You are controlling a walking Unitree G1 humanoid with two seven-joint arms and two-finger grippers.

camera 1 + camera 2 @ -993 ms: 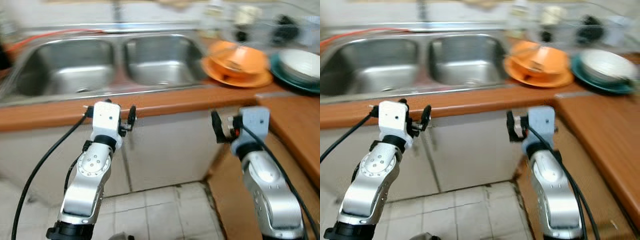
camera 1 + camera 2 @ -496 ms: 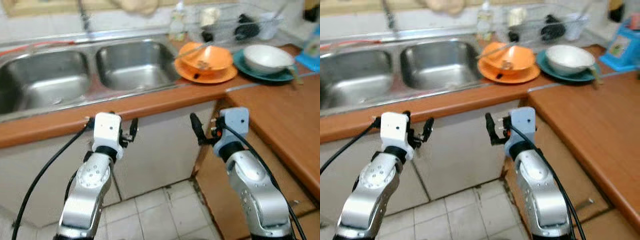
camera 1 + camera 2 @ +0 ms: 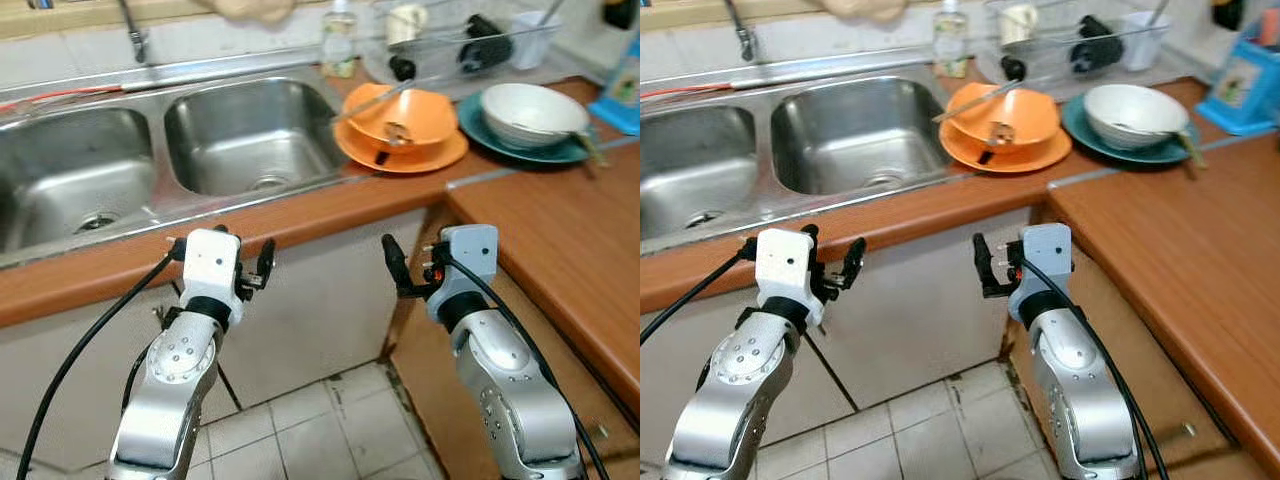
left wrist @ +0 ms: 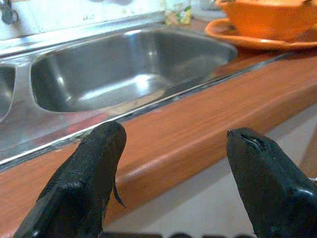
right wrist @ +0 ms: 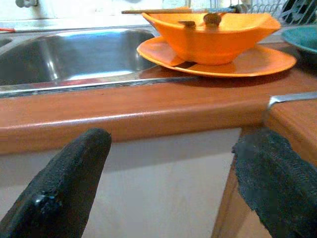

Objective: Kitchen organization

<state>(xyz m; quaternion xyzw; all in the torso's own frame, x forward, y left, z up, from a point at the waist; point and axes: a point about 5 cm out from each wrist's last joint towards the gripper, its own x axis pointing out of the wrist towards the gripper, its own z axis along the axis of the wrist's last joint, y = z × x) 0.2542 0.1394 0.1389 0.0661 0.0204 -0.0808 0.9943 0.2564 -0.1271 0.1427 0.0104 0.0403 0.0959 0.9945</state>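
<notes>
Orange bowl (image 3: 405, 117) on its plate (image 3: 400, 150) sits ahead of both jaws — left gripper (image 3: 262, 262) and right gripper (image 3: 392, 262) wide open, empty. Approach step; next, move right over counter edge (image 5: 148, 106).

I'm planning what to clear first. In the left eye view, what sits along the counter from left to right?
Left sink basin → right sink basin → orange bowl on its orange plate → white bowl on the teal plate.

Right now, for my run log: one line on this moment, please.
left gripper: open, empty | right gripper: open, empty | both in front of counter edge | orange bowl on orange plate beside sink
</notes>
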